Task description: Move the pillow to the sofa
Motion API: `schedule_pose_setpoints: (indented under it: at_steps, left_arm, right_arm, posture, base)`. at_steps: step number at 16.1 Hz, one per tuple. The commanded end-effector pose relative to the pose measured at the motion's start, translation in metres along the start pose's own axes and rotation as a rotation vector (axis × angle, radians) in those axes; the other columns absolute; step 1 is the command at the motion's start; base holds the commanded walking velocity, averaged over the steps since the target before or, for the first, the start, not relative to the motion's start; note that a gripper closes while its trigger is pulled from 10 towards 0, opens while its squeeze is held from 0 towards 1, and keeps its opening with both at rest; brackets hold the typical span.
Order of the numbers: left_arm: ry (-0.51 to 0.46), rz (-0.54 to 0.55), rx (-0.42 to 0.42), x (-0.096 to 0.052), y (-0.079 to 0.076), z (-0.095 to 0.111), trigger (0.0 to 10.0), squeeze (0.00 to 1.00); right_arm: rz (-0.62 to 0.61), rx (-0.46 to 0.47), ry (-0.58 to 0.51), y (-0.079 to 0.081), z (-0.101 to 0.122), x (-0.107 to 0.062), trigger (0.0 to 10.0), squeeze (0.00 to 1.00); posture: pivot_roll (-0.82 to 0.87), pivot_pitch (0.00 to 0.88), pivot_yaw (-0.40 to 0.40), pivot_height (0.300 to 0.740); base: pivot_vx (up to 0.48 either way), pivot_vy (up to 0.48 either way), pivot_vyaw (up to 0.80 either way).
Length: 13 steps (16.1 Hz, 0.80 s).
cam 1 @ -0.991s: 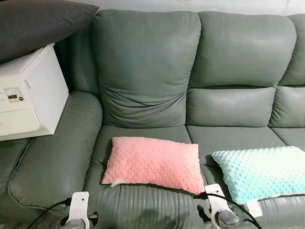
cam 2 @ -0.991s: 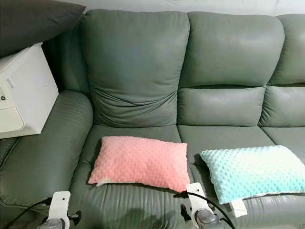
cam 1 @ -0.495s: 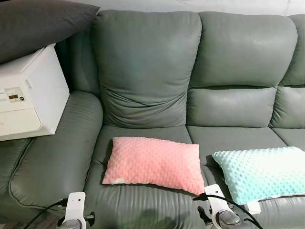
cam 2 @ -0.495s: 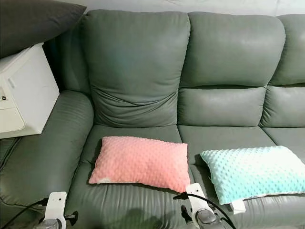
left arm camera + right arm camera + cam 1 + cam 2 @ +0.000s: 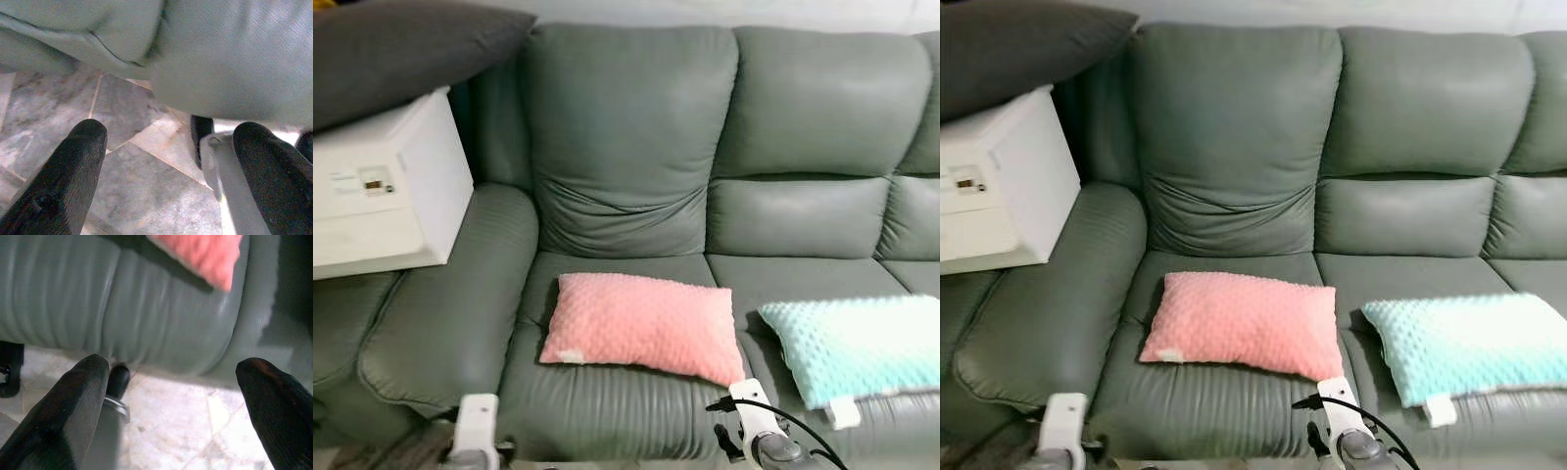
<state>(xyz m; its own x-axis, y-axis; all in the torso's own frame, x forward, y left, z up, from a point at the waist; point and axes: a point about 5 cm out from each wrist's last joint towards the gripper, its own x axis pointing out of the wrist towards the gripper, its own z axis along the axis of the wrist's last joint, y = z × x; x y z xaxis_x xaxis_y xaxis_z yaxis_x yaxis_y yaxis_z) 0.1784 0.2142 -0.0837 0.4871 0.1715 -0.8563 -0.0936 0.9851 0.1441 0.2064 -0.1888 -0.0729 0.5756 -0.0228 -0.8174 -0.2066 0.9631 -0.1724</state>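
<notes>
Grey-green sofa (image 5: 636,166) in front of us, tile floor (image 5: 127,196) under our arms. Both our left gripper (image 5: 168,161) and right gripper (image 5: 171,396) hang low with fingers spread wide, holding nothing. Pink pillow (image 5: 644,327) lies on the seat, teal pillow (image 5: 857,348) just beside it.

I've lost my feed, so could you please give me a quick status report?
Both grippers low, jaws open, empty: left gripper, right gripper. Pink pillow flat on sofa, teal pillow beside it. Nothing in the way.
</notes>
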Motion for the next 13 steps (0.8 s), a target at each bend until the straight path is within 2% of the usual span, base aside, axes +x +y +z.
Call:
schedule_pose_setpoints:
  at_steps: [1,4,6,8,10,13]
  left_arm:
    - [-0.002,-0.002,0.013,0.000,-0.008,0.003,10.0,0.00]
    - [-0.003,-0.007,0.015,0.000,-0.013,0.004,10.0,0.00]
    - [-0.003,-0.003,0.016,0.000,-0.009,0.004,10.0,0.00]
    - [-0.001,0.005,0.012,0.000,0.001,0.003,10.0,0.00]
    - [0.005,0.027,0.003,-0.001,0.026,-0.004,10.0,0.00]
    - [0.009,0.040,0.001,-0.003,0.040,-0.007,10.0,0.00]
  right_arm:
    - [-0.003,0.005,0.016,-0.001,-0.003,0.000,10.0,0.00]
    - [-0.001,0.004,0.017,0.000,-0.004,0.000,10.0,0.00]
    - [0.000,0.007,0.018,0.000,-0.004,0.000,10.0,0.00]
    - [-0.001,0.011,0.020,0.000,-0.004,0.000,10.0,0.00]
    - [-0.002,0.013,0.022,0.000,-0.005,0.000,10.0,0.00]
    - [-0.003,0.009,0.026,-0.001,-0.005,-0.001,10.0,0.00]
  posture:
    - [-0.07,0.000,-0.003,0.740]
    - [-0.07,0.000,-0.002,0.740]
    - [-0.07,0.000,0.000,0.740]
    - [-0.07,0.000,0.000,0.740]
    - [-0.07,0.000,-0.002,0.740]
    - [-0.07,0.000,-0.004,0.740]
  base:
    - [-0.307,0.000,0.00]
    - [-0.287,0.000,0.00]
    - [-0.276,0.000,0.00]
    - [-0.279,0.000,0.00]
    - [-0.274,0.000,0.00]
    - [-0.273,0.000,0.00]
